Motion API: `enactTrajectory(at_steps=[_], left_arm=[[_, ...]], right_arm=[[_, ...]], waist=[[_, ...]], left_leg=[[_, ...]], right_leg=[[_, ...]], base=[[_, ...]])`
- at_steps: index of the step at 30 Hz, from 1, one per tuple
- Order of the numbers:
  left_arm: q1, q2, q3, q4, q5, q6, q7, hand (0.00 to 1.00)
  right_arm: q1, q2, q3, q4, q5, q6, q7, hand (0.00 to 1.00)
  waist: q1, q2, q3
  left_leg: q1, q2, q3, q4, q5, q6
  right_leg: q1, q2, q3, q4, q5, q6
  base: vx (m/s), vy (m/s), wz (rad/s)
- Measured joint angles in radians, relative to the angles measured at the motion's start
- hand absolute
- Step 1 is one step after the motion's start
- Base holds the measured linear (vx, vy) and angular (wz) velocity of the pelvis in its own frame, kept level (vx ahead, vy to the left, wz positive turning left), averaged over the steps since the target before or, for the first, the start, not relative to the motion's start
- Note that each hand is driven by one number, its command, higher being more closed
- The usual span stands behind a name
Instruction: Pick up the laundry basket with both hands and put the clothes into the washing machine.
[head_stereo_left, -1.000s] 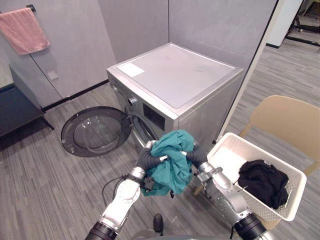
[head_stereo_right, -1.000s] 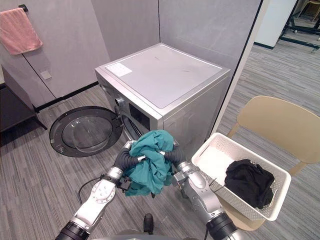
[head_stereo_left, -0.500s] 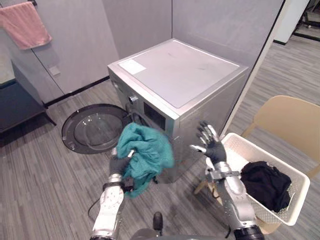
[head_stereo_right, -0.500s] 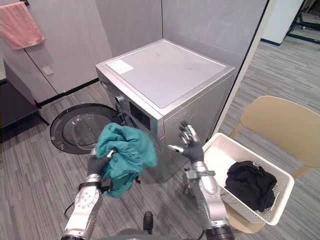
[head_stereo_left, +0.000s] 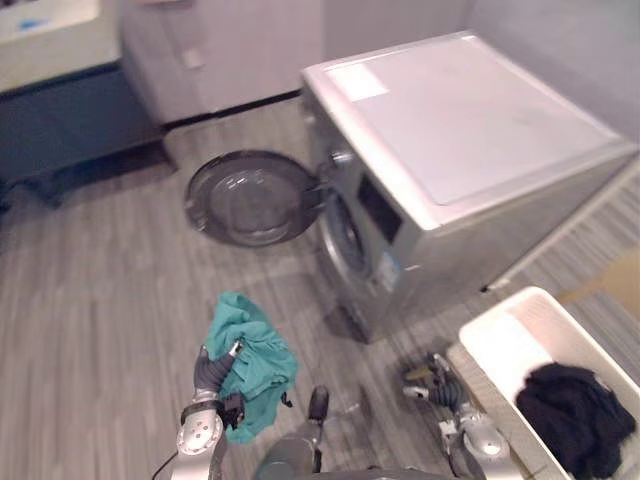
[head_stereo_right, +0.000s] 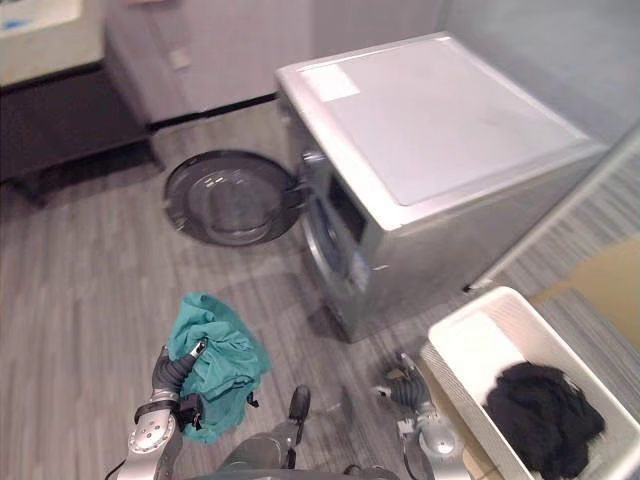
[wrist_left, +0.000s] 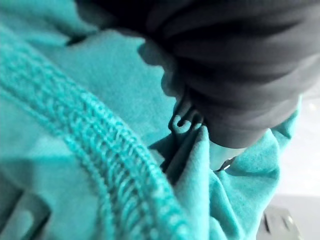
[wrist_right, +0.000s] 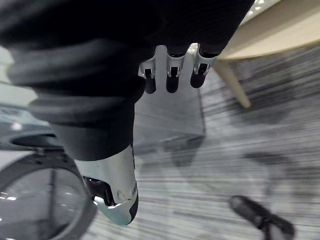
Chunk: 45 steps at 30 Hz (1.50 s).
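Plank floor (head_stereo_left: 100, 300) under silver washing machine (head_stereo_left: 480, 130)

Fingers of the left hand (head_stereo_left: 207, 372) mostly buried in the teal garment (head_stereo_left: 255, 360), laundry basket (head_stereo_left: 500, 340) cut by the lower right corner, black garment (head_stereo_left: 575, 425) inside it running off the bottom edge, beige chair (head_stereo_left: 620, 285) a sliver at the right edge, washing machine (head_stereo_left: 470, 140) drum too dark to read.

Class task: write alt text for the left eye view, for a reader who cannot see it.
The left hand grips a teal cloth above the floor, before a washer with its door open. The right hand is open beside a white basket holding a black cloth.
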Motion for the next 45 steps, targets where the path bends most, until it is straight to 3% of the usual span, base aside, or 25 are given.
enactTrajectory(at_steps=[4, 6, 7, 8, 9, 10, 12, 17, 18, 19, 20, 21, 22, 24, 25, 27, 29, 32, 33, 34, 35, 37, 39, 43, 45], left_arm=[[-0.015, 0.017, 0.009, 0.029, 0.003, 0.001, 0.0, 1.0], [-0.007, -0.001, 0.006, 0.038, 0.003, 0.007, -0.001, 1.0], [0.019, -0.022, 0.004, 0.039, 0.003, 0.012, -0.003, 1.0], [0.03, -0.024, -0.002, 0.038, 0.004, 0.013, -0.006, 1.0], [0.042, -0.021, -0.01, 0.038, 0.005, 0.022, -0.016, 1.0], [0.041, -0.017, -0.014, 0.037, 0.006, 0.026, -0.016, 1.0], [0.007, 0.013, -0.018, 0.037, 0.015, 0.027, -0.013, 1.0], [-0.04, 0.018, -0.057, 0.041, 0.028, 0.028, -0.013, 1.0], [-0.053, 0.019, -0.069, 0.044, 0.041, 0.028, -0.014, 1.0], [-0.054, 0.02, -0.073, 0.042, 0.043, 0.027, -0.017, 1.0], [-0.051, 0.021, -0.092, 0.041, 0.044, 0.026, -0.017, 1.0], [-0.053, 0.015, -0.093, 0.044, 0.044, 0.027, -0.016, 1.0], [-0.049, -0.003, -0.103, 0.032, 0.044, 0.027, -0.019, 1.0], [-0.036, -0.032, -0.112, 0.027, 0.044, 0.027, -0.021, 1.0], [-0.03, -0.058, -0.137, 0.027, 0.044, 0.032, -0.029, 1.0], [-0.036, -0.06, -0.16, 0.025, 0.045, 0.033, -0.041, 1.0], [-0.051, -0.056, -0.173, 0.015, 0.047, 0.029, -0.044, 1.0], [-0.076, -0.036, -0.192, 0.018, 0.078, 0.025, -0.043, 1.0], [-0.082, -0.041, -0.203, 0.022, 0.086, 0.025, -0.043, 1.0], [-0.083, -0.049, -0.207, 0.032, 0.087, 0.025, -0.042, 1.0], [-0.098, -0.037, -0.21, 0.074, 0.089, 0.031, -0.039, 1.0], [-0.108, -0.018, -0.227, 0.087, 0.093, 0.037, -0.039, 1.0], [-0.11, -0.015, -0.23, 0.09, 0.102, 0.037, -0.039, 1.0], [-0.135, 0.02, -0.24, 0.115, 0.103, 0.037, -0.039, 1.0], [-0.143, 0.026, -0.24, 0.115, 0.103, 0.039, -0.039, 1.0]], right_arm=[[-0.089, 0.039, -0.038, 0.082, -0.027, 0.006, -0.039, 0.0], [-0.117, 0.043, -0.057, 0.115, -0.024, 0.006, -0.057, 0.0], [-0.119, 0.035, -0.068, 0.128, -0.022, 0.018, -0.064, 0.0], [-0.113, 0.032, -0.073, 0.128, -0.019, 0.024, -0.067, 0.0], [-0.096, 0.031, -0.086, 0.126, -0.01, 0.037, -0.08, 0.0], [-0.086, 0.033, -0.088, 0.125, 0.001, 0.04, -0.086, 0.0], [-0.069, 0.052, -0.087, 0.12, 0.024, 0.045, -0.093, 0.0], [-0.054, 0.049, -0.09, 0.118, 0.056, 0.039, -0.106, 0.0], [-0.048, 0.051, -0.089, 0.117, 0.056, 0.037, -0.106, 0.0], [-0.045, 0.052, -0.087, 0.117, 0.056, 0.037, -0.105, 0.0], [-0.029, 0.057, -0.079, 0.115, 0.056, 0.037, -0.102, 0.0], [-0.027, 0.055, -0.077, 0.116, 0.056, 0.047, -0.1, 0.0], [-0.01, 0.03, -0.033, 0.109, 0.053, 0.064, -0.03, 0.0], [0.032, 0.0, -0.005, 0.101, 0.049, 0.068, 0.014, 0.0], [0.056, -0.009, 0.002, 0.098, 0.046, 0.087, 0.04, 0.0], [0.06, 0.01, -0.026, 0.094, 0.047, 0.09, 0.016, 0.0], [0.078, 0.047, -0.066, 0.074, 0.054, 0.082, -0.053, 0.0], [0.065, 0.067, -0.083, 0.067, 0.055, 0.062, -0.109, 0.0], [0.051, 0.057, -0.086, 0.068, 0.054, 0.054, -0.117, 0.0], [0.043, 0.042, -0.086, 0.074, 0.054, 0.049, -0.122, 0.0], [0.025, 0.062, -0.084, 0.085, 0.054, 0.048, -0.127, 0.0], [0.032, 0.082, -0.084, 0.082, 0.054, 0.04, -0.128, 0.0], [0.026, 0.093, -0.069, 0.071, 0.054, 0.036, -0.128, 0.0], [-0.008, 0.108, -0.053, 0.072, 0.054, 0.032, -0.132, 0.0], [-0.023, 0.106, -0.052, 0.082, 0.054, 0.036, -0.138, 0.0]], waist=[[0.001, -0.02, 0.029], [0.002, -0.025, 0.046], [0.0, -0.014, 0.048], [-0.003, -0.012, 0.05], [-0.02, -0.006, 0.052], [-0.037, 0.009, 0.053], [-0.079, -0.005, 0.088], [-0.112, -0.008, 0.111], [-0.114, -0.01, 0.109], [-0.116, -0.013, 0.105], [-0.128, -0.029, 0.087], [-0.136, -0.013, 0.091], [-0.123, 0.004, 0.091], [-0.094, 0.033, 0.095], [-0.072, 0.041, 0.1], [-0.072, 0.028, 0.107], [-0.071, 0.017, 0.11], [-0.065, 0.001, 0.116], [-0.049, 0.026, 0.104], [-0.045, 0.031, 0.106], [-0.051, -0.009, 0.102], [-0.051, -0.043, 0.091], [-0.048, -0.049, 0.085], [-0.049, -0.054, 0.076], [-0.05, -0.043, 0.074]], left_leg=[[0.003, -0.042, -0.044, 0.038, -0.03, 0.019], [0.004, -0.048, -0.041, 0.132, -0.126, 0.022], [0.008, -0.038, -0.039, 0.182, -0.193, 0.017], [0.018, -0.038, -0.038, 0.197, -0.213, 0.016], [0.042, -0.041, -0.046, 0.206, -0.24, 0.022], [0.057, -0.039, -0.062, 0.206, -0.249, 0.022], [0.108, -0.038, -0.104, 0.178, -0.261, 0.012], [0.221, -0.037, -0.099, 0.142, -0.301, -0.029], [0.242, -0.037, -0.095, 0.15, -0.322, -0.051], [0.252, -0.037, -0.095, 0.161, -0.336, -0.067], [0.259, -0.034, -0.079, 0.217, -0.371, -0.119], [0.211, 0.016, -0.07, 0.379, -0.396, -0.141], [0.126, 0.091, -0.039, 0.617, -0.385, -0.148], [0.058, 0.175, -0.019, 0.843, -0.33, -0.129], [0.004, 0.241, -0.013, 1.021, -0.355, -0.1], [-0.019, 0.261, -0.02, 1.041, -0.366, -0.084], [-0.044, 0.273, -0.057, 0.948, -0.378, -0.07], [-0.077, 0.2, -0.26, 0.598, -0.372, -0.078], [-0.046, 0.17, -0.404, 0.4, -0.34, -0.119], [-0.023, 0.17, -0.437, 0.351, -0.261, -0.199], [-0.006, 0.126, -0.414, 0.356, -0.271, -0.192], [-0.002, 0.092, -0.382, 0.403, -0.318, -0.169], [0.02, 0.096, -0.284, 0.463, -0.37, -0.129], [0.037, 0.094, -0.153, 0.463, -0.372, -0.124], [0.038, 0.107, -0.111, 0.456, -0.37, -0.12]], right_leg=[[0.027, -0.04, 0.017, -0.007, 0.014, 0.048], [0.061, -0.066, 0.031, 0.021, 0.015, 0.073], [0.043, -0.106, 0.049, 0.148, 0.015, 0.072], [0.022, -0.133, 0.062, 0.236, 0.021, 0.061], [-0.052, -0.185, 0.141, 0.433, 0.068, -0.073], [-0.105, -0.188, 0.212, 0.521, 0.093, -0.108], [-0.263, -0.112, 0.41, 0.651, 0.001, -0.029], [-0.435, -0.041, 0.371, 0.368, -0.003, -0.008], [-0.44, -0.016, 0.359, 0.279, 0.047, -0.056], [-0.435, -0.009, 0.352, 0.248, 0.074, -0.067], [-0.414, -0.001, 0.339, 0.18, 0.143, -0.102], [-0.376, 0.023, 0.33, 0.158, 0.156, -0.122], [-0.321, 0.062, 0.335, 0.103, 0.159, -0.128], [-0.267, 0.109, 0.366, 0.06, 0.158, -0.133], [-0.202, 0.133, 0.443, 0.037, 0.153, -0.138], [-0.166, 0.131, 0.485, 0.018, 0.153, -0.137], [-0.117, 0.113, 0.565, 0.001, 0.139, -0.11], [-0.131, 0.079, 0.685, 0.043, 0.095, -0.024], [-0.164, 0.084, 0.746, 0.084, 0.071, 0.017], [-0.181, 0.094, 0.781, 0.107, 0.057, 0.04], [-0.184, 0.063, 0.827, 0.107, 0.055, 0.055], [-0.176, 0.03, 0.862, 0.089, 0.058, 0.06], [-0.175, 0.015, 0.936, 0.075, 0.08, 0.089], [-0.243, 0.007, 1.056, -0.014, 0.19, 0.119], [-0.278, 0.014, 1.024, -0.02, 0.233, 0.118]], base=[[0.2, 0.064, 0.63], [0.14, 0.063, 0.05], [0.11, 0.1, -0.2], [0.17, 0.172, -0.16], [0.17, 0.157, 0.07], [0.24, 0.17, 0.38], [0.26, 0.085, 0.46], [0.32, 0.007, 0.03], [0.38, -0.053, 0.15], [0.34, -0.066, 0.29], [0.55, -0.15, 0.51], [0.68, -0.217, 0.32], [0.69, -0.212, -0.04], [0.47, -0.062, -0.91], [0.47, 0.034, -1.3], [0.39, 0.112, -1.08], [0.31, 0.233, -1.02], [0.17, 0.344, -1.04], [0.17, 0.454, -1.43], [0.21, 0.524, -1.31], [0.19, 0.391, -0.92], [0.22, 0.384, -0.71], [0.21, 0.361, -1.0], [0.15, 0.219, -1.45], [0.08, 0.079, -1.6]])
